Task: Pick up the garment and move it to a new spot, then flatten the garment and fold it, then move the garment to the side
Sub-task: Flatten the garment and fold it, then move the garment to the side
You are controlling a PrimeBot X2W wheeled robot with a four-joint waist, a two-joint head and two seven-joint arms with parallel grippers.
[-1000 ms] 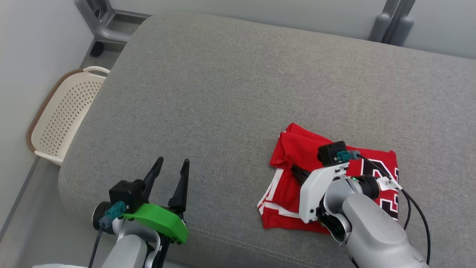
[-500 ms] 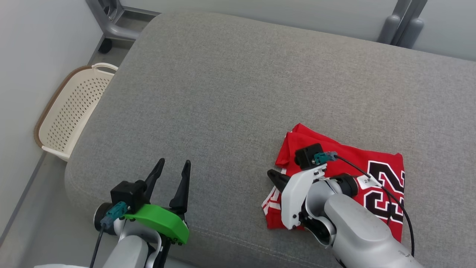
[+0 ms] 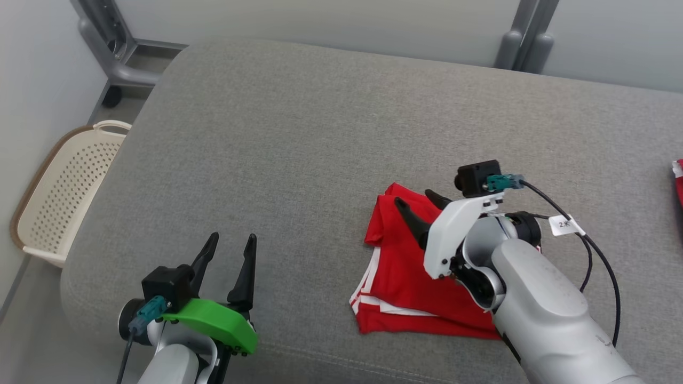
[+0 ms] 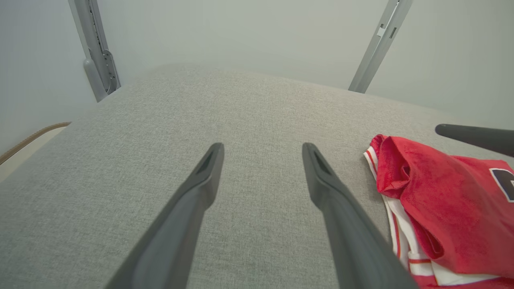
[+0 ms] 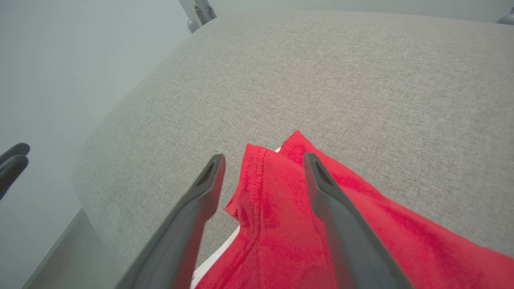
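Note:
The garment (image 3: 405,277) is a red jersey with white trim, lying folded on the grey cushion (image 3: 299,144) near its front edge. My right gripper (image 3: 416,198) hovers open over the garment's far left corner, holding nothing. In the right wrist view the right gripper (image 5: 263,158) has its fingers standing apart above the red cloth (image 5: 281,224). My left gripper (image 3: 232,236) is open and empty at the lower left, well left of the garment. The left wrist view shows the left gripper (image 4: 261,146) over bare cushion, with the garment (image 4: 441,208) to its right.
A cream perforated basket (image 3: 53,197) sits on the floor left of the cushion. Grey metal frame legs (image 3: 106,48) stand behind the cushion, against the wall. Another piece of red cloth (image 3: 677,181) shows at the right edge. The cushion's front edge runs just below the garment.
The right gripper went from shut at the garment's left edge to open, with its fingers now raised above the cloth. The head camera has shifted. The left gripper stayed open.

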